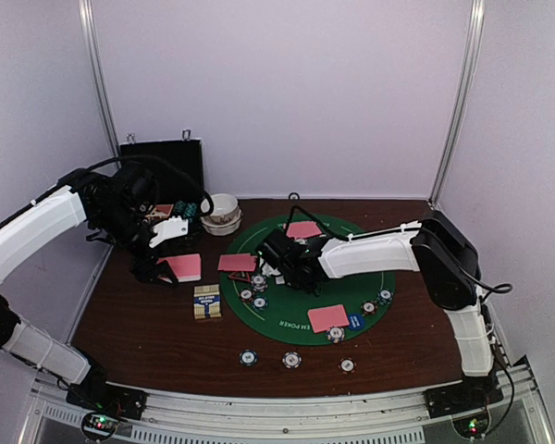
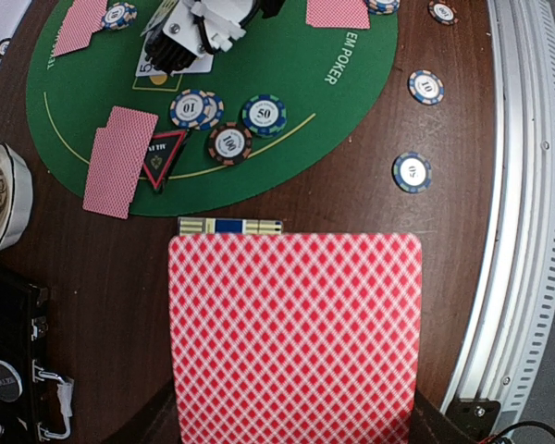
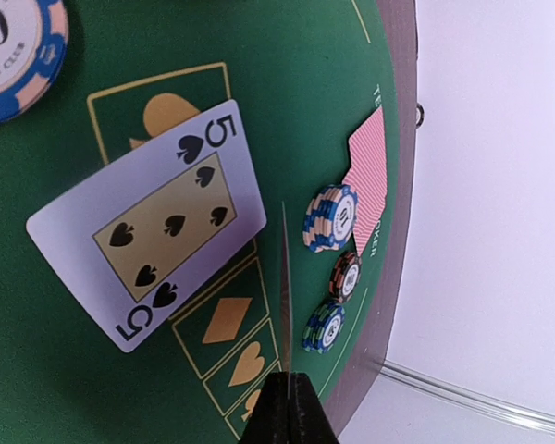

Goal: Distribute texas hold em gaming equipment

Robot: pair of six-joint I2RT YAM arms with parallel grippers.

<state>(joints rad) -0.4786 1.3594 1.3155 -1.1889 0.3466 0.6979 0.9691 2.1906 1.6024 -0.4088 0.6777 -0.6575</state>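
My left gripper (image 1: 157,266) holds a pink-backed playing card (image 2: 296,333) that fills the lower left wrist view, held above the wood left of the green mat (image 1: 370,259). My right gripper (image 3: 287,393) hangs over the mat's middle, shut on a card (image 3: 284,277) seen edge-on. A five of spades (image 3: 148,227) lies face up below it. Pink cards (image 1: 238,263) (image 1: 303,229) (image 1: 327,317) lie face down on the mat. Three chip stacks (image 2: 190,108) (image 2: 264,114) (image 2: 229,143) sit beside a red-triangle marker (image 2: 162,157).
A striped card box (image 1: 206,302) lies on the wood left of the mat. Three single chips (image 1: 248,357) (image 1: 291,360) (image 1: 347,365) sit near the front edge. A white bowl (image 1: 222,215) and an open black case (image 1: 162,162) stand at the back left.
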